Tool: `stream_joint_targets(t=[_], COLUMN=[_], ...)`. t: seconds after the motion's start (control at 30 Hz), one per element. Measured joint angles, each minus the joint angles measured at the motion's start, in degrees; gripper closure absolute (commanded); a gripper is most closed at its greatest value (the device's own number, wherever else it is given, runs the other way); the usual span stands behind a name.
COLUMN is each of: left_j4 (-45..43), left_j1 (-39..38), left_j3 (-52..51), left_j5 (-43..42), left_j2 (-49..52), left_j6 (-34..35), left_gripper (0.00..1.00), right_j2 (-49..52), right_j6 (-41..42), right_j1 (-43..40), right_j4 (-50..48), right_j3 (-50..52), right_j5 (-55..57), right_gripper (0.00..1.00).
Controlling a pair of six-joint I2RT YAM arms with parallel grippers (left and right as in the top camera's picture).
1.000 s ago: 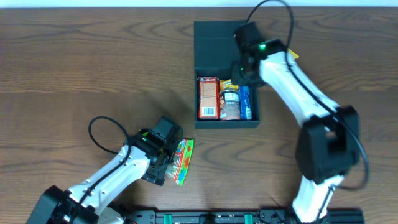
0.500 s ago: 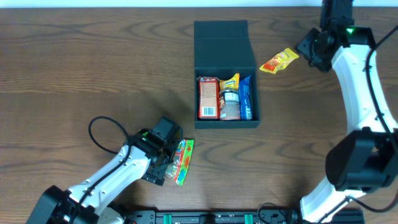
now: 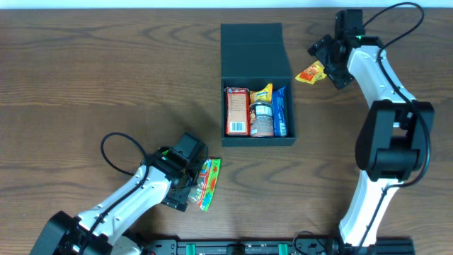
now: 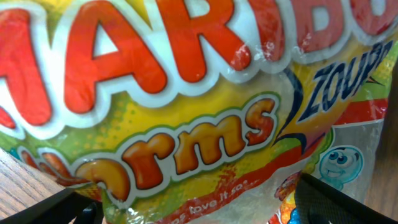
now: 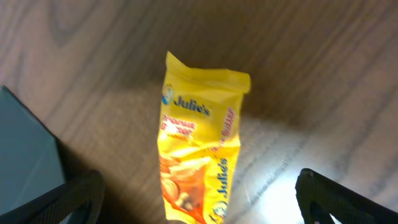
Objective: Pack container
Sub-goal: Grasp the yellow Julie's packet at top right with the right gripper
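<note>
The dark green container (image 3: 258,142) is set at the far middle of the desk (image 3: 106,78). Its lid (image 3: 252,44) is laid open and flat behind it. Inside, a red packet (image 3: 236,111), a can (image 3: 262,118), a blue packet (image 3: 280,117) and a small yellow packet (image 3: 263,93) are packed side by side.

The right pincer (image 3: 325,65) is seen just to the right of the lid, not touching the container. Its fingers (image 5: 56,202) are spread wide. The near end of a yellow Julie's packet (image 5: 199,149) is seen between them, flat on the desk.

The left pincer (image 3: 190,185) is found well apart from the container, near the front of the desk. Its fingers (image 4: 37,211) are spread wide too, and a Haribo worms packet (image 4: 186,112) is seen close up between them.

The desk is made of brown wood with long lines in it. A pale strip (image 3: 141,3) is seen along its far edge.

The right arm (image 3: 386,106) is stretched from the near edge to the far right, then bent back toward the lid. The left arm (image 3: 127,202) is held low, from the near left corner toward the middle.
</note>
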State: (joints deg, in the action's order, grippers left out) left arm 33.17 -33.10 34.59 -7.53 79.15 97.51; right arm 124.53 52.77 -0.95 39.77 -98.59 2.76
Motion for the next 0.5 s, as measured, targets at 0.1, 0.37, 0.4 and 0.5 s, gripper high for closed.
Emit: stream_joint_targets(t=[0.1, 0.37, 0.4, 0.5], left_j4=[0.0, 0.0, 0.0, 0.0], left_j1=[0.0, 0.0, 0.0, 0.0], left_j3=[0.0, 0.0, 0.0, 0.0], left_j5=[0.0, 0.0, 0.0, 0.0], left_j2=[0.0, 0.0, 0.0, 0.0], left_j6=[0.0, 0.0, 0.0, 0.0], left_gripper=[0.05, 0.05, 0.05, 0.05], right_j2=[0.7, 4.1, 4.4, 5.4], right_j6=[1.1, 2.6, 2.6, 2.9], right_j1=[0.4, 1.8, 1.8, 1.8], right_j4=[-1.9, -2.8, -3.0, -3.2], right_j3=[0.0, 0.0, 0.0, 0.0], right_j5=[0.0, 0.0, 0.0, 0.5], right_gripper=[0.01, 0.01, 0.01, 0.01])
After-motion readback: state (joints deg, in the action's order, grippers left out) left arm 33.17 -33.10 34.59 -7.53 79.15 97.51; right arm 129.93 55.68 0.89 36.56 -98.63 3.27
